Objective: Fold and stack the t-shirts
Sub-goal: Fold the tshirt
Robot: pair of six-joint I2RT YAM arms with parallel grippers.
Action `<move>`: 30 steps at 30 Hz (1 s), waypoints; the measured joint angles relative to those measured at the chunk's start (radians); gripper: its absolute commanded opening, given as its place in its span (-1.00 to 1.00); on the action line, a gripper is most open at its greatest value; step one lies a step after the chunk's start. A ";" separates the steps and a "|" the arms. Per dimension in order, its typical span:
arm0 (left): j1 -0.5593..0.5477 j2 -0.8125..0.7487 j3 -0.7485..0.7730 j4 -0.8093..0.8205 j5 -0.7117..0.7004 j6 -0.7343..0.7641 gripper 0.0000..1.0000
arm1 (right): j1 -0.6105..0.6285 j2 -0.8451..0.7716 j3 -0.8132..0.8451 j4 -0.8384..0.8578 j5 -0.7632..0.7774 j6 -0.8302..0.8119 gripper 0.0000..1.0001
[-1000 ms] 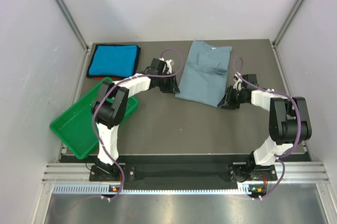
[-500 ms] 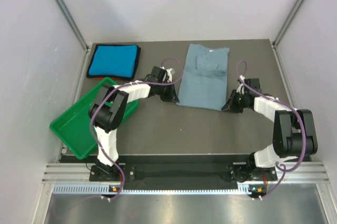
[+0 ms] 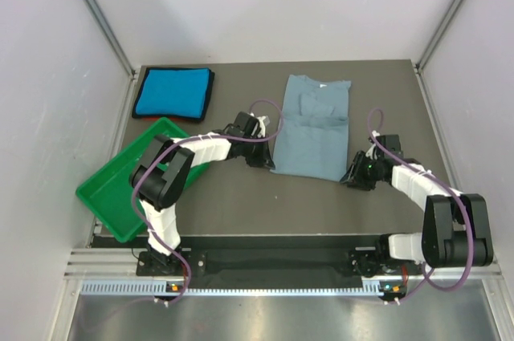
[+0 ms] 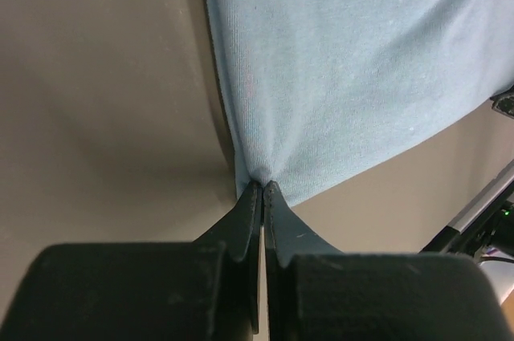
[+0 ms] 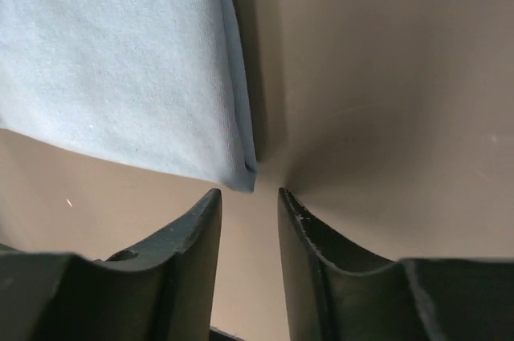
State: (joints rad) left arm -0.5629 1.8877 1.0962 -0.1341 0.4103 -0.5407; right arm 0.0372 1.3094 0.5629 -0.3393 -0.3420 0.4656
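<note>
Done: turquoise tee (image 3: pixel 173 93) folded, far-left corner.
Pending: grey tee (image 3: pixel 313 128) part-folded, unstacked.
Left pincer (image 4: pixel 263 188): clamped on grey tee's near corner.
Right pincer (image 5: pixel 249 196): parted, empty.

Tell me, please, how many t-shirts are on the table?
2: the grey-blue t-shirt lies flat right of centre; the turquoise t-shirt sits folded at the far-left corner. None appears hidden.

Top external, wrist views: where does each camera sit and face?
Top external: high behind, looking down on the left arm and right arm.
Left wrist: on its arm, facing the left pincer, shut on the dusty grey-blue cloth t-shirt.
Right wrist: on its arm, facing the open right pincer and t-shirt corner.
All share the t-shirt.
</note>
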 measured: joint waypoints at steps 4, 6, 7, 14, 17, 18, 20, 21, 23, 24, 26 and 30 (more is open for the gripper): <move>-0.002 0.000 -0.001 0.000 -0.006 -0.007 -0.78 | 0.000 -0.014 0.006 -0.024 0.012 -0.006 -0.26; -0.002 0.000 -0.001 0.000 -0.009 -0.008 -0.61 | 0.000 -0.013 0.013 -0.027 0.013 -0.012 -0.26; -0.002 0.000 -0.001 -0.002 -0.011 -0.010 -0.56 | 0.000 -0.011 0.017 -0.027 0.012 -0.015 -0.26; -0.002 -0.007 -0.001 -0.010 -0.012 -0.011 -0.43 | 0.000 0.008 0.049 -0.014 0.008 -0.040 -0.30; -0.003 -0.007 0.000 -0.012 -0.012 -0.011 -0.43 | 0.000 0.014 0.049 -0.008 0.008 -0.047 -0.33; -0.003 -0.007 0.001 -0.015 -0.012 -0.011 -0.43 | 0.000 0.020 0.049 -0.003 0.008 -0.048 -0.35; -0.003 -0.007 0.003 -0.017 -0.012 -0.011 -0.42 | 0.000 0.031 0.049 0.005 0.008 -0.054 -0.41; -0.003 -0.007 0.005 -0.017 -0.012 -0.011 -0.42 | 0.000 0.038 0.049 0.008 0.008 -0.057 -0.45; -0.003 -0.007 0.010 -0.018 -0.011 -0.012 -0.42 | 0.000 0.047 0.049 0.013 0.008 -0.062 -0.55; -0.003 -0.007 0.013 -0.018 -0.011 -0.012 -0.42 | 0.000 0.049 0.049 0.016 0.008 -0.063 -0.57; -0.003 -0.007 0.020 -0.018 -0.011 -0.014 -0.50 | 0.000 0.049 0.049 0.023 0.008 -0.066 -0.60; -0.003 -0.007 0.027 -0.017 -0.011 -0.017 -0.61 | 0.000 0.048 0.049 0.039 0.008 -0.065 -0.48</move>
State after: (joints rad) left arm -0.5655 1.8809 1.1229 -0.1513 0.3996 -0.5575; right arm 0.0372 1.3579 0.6121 -0.3008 -0.3336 0.4004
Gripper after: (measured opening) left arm 0.194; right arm 0.218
